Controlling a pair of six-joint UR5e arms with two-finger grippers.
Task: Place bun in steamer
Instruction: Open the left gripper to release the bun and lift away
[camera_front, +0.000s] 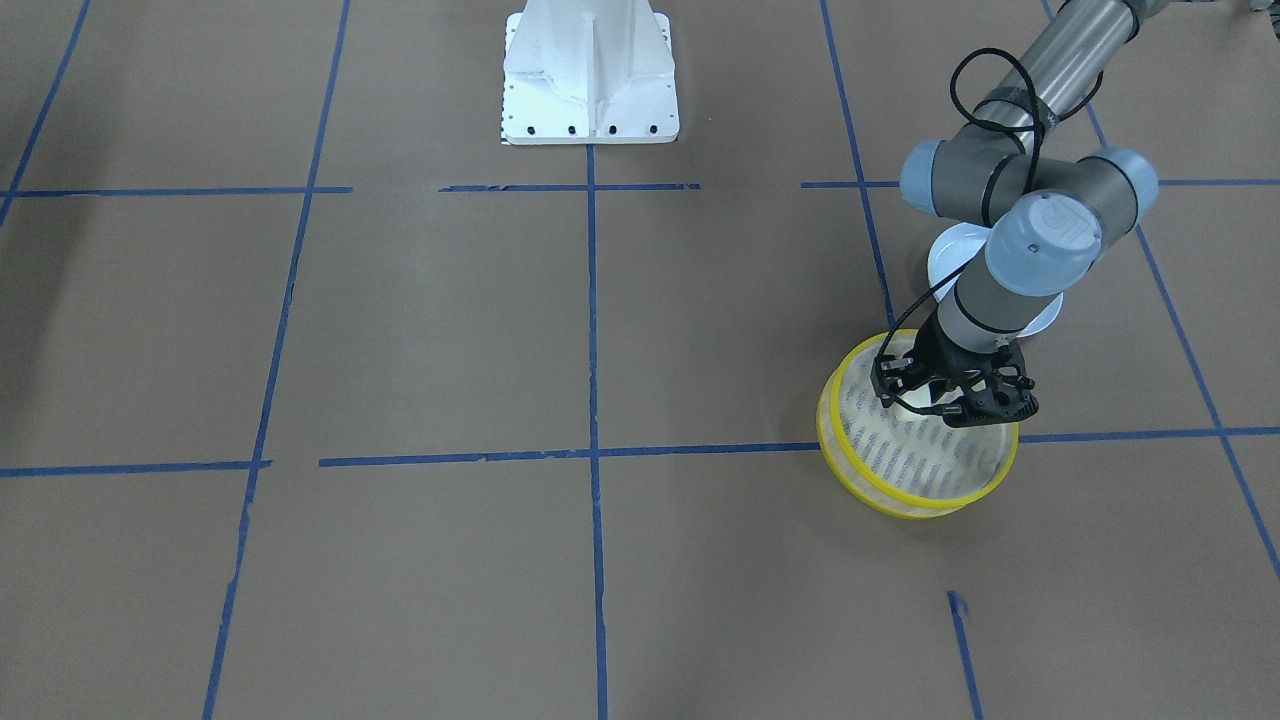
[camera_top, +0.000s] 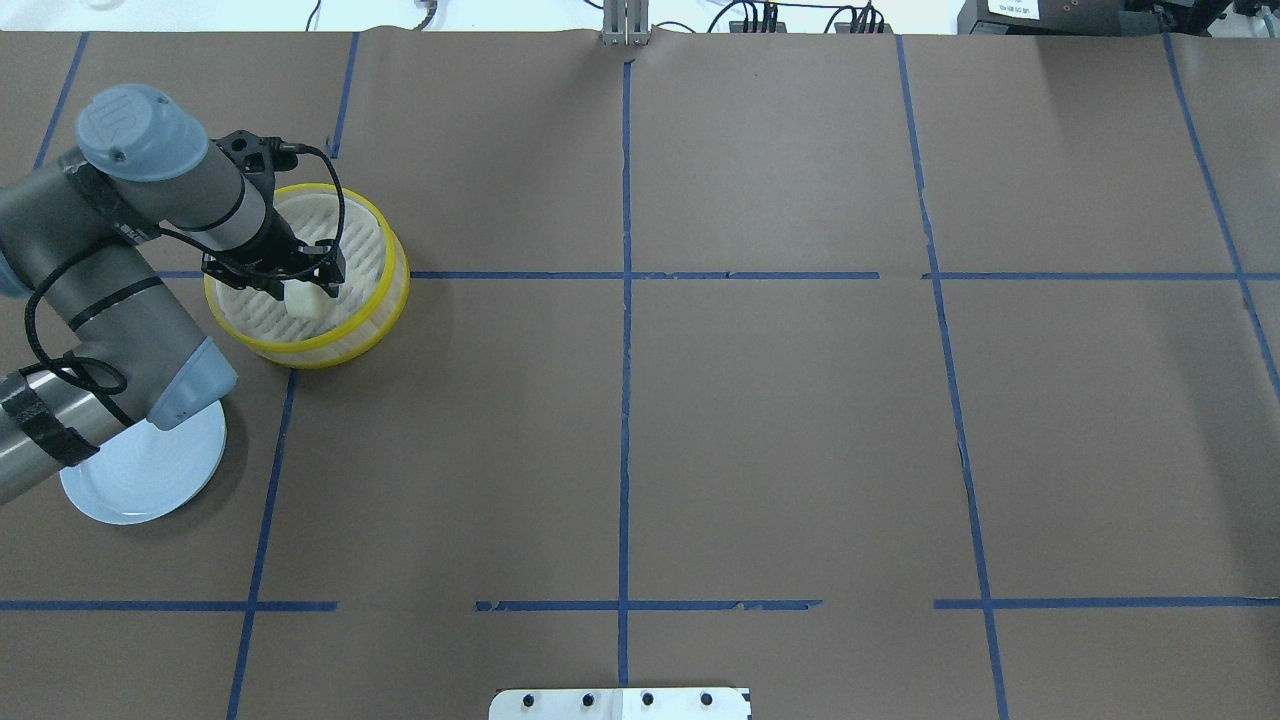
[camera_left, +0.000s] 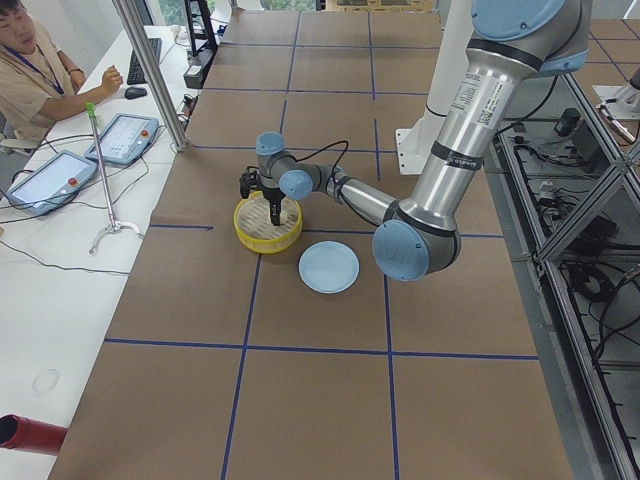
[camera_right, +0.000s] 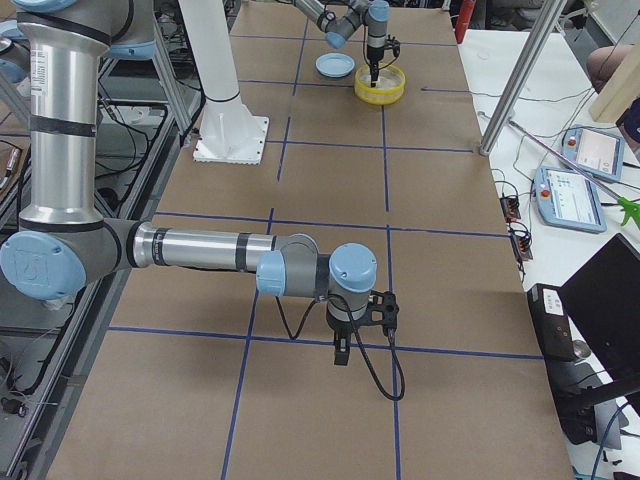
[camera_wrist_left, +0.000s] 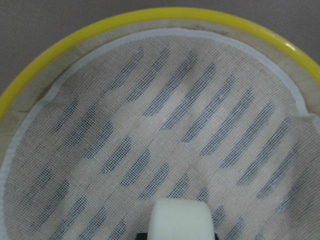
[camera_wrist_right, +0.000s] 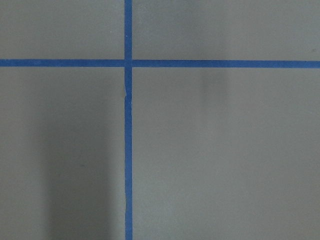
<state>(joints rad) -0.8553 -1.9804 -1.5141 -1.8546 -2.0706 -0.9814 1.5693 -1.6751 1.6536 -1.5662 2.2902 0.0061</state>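
Left gripper (camera_top: 306, 290) is letting go of the bun (camera_top: 304, 303), which you have low inside the steamer (camera_top: 388, 300), toward 6 o'clock of its centre. Carrying looks done; release is under way, I judge.

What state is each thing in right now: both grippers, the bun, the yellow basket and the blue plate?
left gripper: letting go of the bun, low inside the steamer.
bun: being let go over the steamer's mesh floor; whether it touches cannot be told.
steamer: upright, no lid, nothing else inside.
plate: lying flat, bare.
right gripper: far from the rest; open.
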